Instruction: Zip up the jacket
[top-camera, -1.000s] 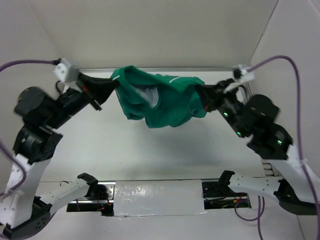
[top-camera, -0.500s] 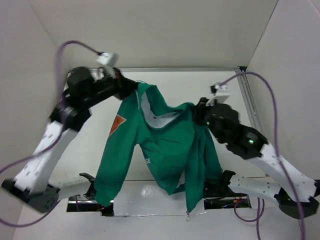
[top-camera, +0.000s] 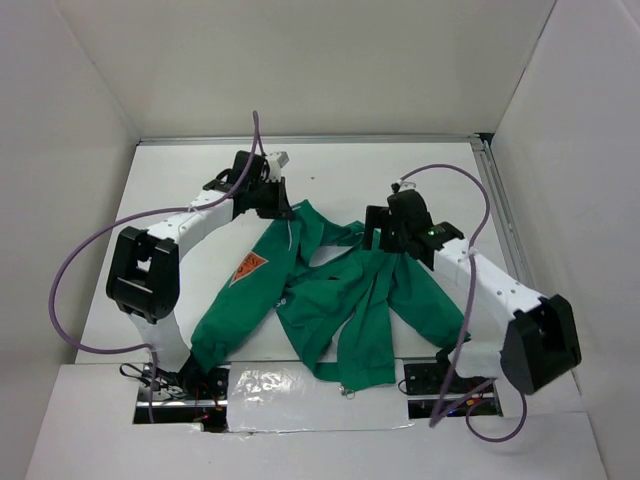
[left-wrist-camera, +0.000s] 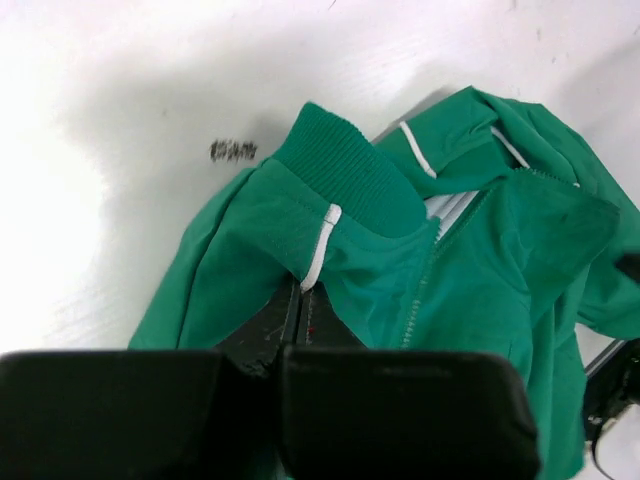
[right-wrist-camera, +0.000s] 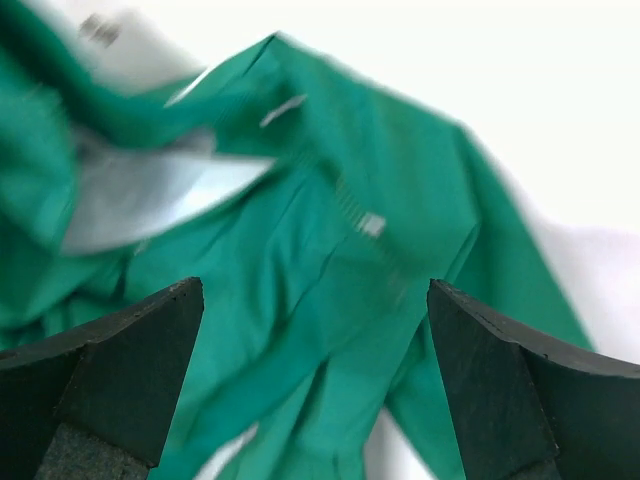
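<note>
In the left half of the top view, the left tool (top-camera: 279, 204) is seen low over the white bench (top-camera: 180, 180), at the upper left corner of the jacket (top-camera: 330, 290). In the left wrist view its fingers are pressed together on a fold of green fabric just below the ribbed collar (left-wrist-camera: 345, 170), where a strip of white piping ends. The jacket is spread across the middle of the bench, crumpled and unfastened, with white lining shown at the neck. An orange patch (top-camera: 248, 268) is seen on the sleeve that runs towards the lower left. The zipper (left-wrist-camera: 425, 270) is seen running down one open front edge.

Right of centre, the right tool (top-camera: 378, 232) is held over the jacket's upper right part. In the right wrist view its fingers are set wide apart, with blurred green fabric (right-wrist-camera: 330, 200) lying below them and nothing clamped.
</note>
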